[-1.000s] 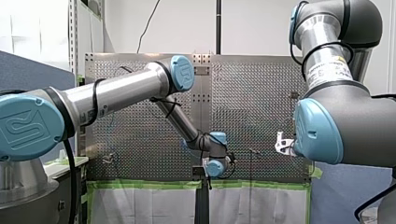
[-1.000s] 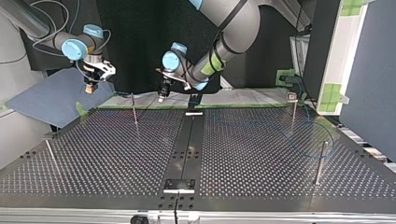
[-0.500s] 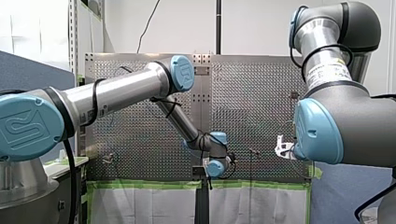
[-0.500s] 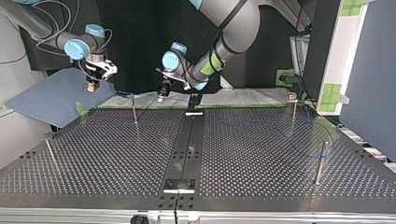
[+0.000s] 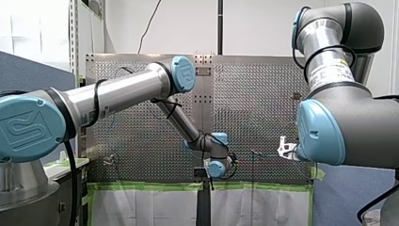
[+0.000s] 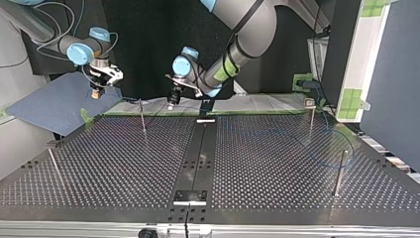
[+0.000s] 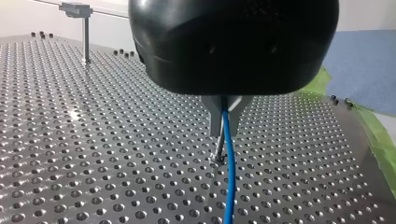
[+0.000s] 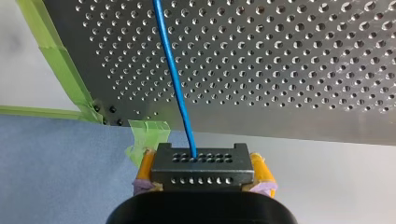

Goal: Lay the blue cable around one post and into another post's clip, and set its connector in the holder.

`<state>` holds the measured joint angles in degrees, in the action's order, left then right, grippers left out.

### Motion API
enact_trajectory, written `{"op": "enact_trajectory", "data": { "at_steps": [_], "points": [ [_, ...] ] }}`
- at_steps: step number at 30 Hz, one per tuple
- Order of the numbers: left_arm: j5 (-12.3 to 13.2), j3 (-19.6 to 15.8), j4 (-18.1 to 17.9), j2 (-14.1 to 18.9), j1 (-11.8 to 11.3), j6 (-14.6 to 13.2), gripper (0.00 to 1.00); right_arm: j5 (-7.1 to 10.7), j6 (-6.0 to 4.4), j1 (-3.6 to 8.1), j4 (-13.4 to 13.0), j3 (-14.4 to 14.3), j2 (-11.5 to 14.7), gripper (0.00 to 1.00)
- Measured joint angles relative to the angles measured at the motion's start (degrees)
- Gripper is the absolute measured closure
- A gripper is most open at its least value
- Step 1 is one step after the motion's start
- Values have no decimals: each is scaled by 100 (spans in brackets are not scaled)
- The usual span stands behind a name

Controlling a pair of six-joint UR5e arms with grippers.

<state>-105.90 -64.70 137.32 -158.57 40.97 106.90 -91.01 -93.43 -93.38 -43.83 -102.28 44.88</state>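
In the right wrist view my right gripper (image 8: 202,170) is shut on a black block connector (image 8: 202,161), gripped between its yellow pads (image 8: 145,165). The blue cable (image 8: 173,79) leaves the connector and runs out over the perforated table. At the top view's left this gripper (image 6: 97,91) hangs beyond the table's far edge. My left gripper (image 6: 173,100) hovers near the far edge's middle. In the left wrist view its metal fingers (image 7: 224,126) are shut on the blue cable (image 7: 228,177), just above a thin post (image 7: 218,151). A faint cable loop (image 6: 337,144) lies at the top view's right.
Thin posts stand on the table (image 6: 142,116), (image 6: 53,163), (image 6: 341,171); one post at the right carries a clip (image 6: 309,102). A small holder plate (image 6: 189,196) sits on the centre strip near the front edge. Green tape (image 8: 56,56) and a blue mat (image 6: 54,106) border the far side.
My right gripper with the connector has barely moved. My left gripper has barely moved and keeps the cable.
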Motion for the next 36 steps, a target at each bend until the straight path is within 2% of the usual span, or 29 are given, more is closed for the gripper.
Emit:
{"op": "enact_trajectory", "data": {
  "at_steps": [13,26,36],
  "points": [
    [114,2,-23,-9,-8,74,99,-23,-27,54,-11,18,-9,100],
    [294,54,-82,-32,-18,417,99,-23,-45,68,-16,30,-17,100],
    [330,103,-66,-36,-41,629,99,-23,-43,62,4,41,-25,100]
  ]
}}
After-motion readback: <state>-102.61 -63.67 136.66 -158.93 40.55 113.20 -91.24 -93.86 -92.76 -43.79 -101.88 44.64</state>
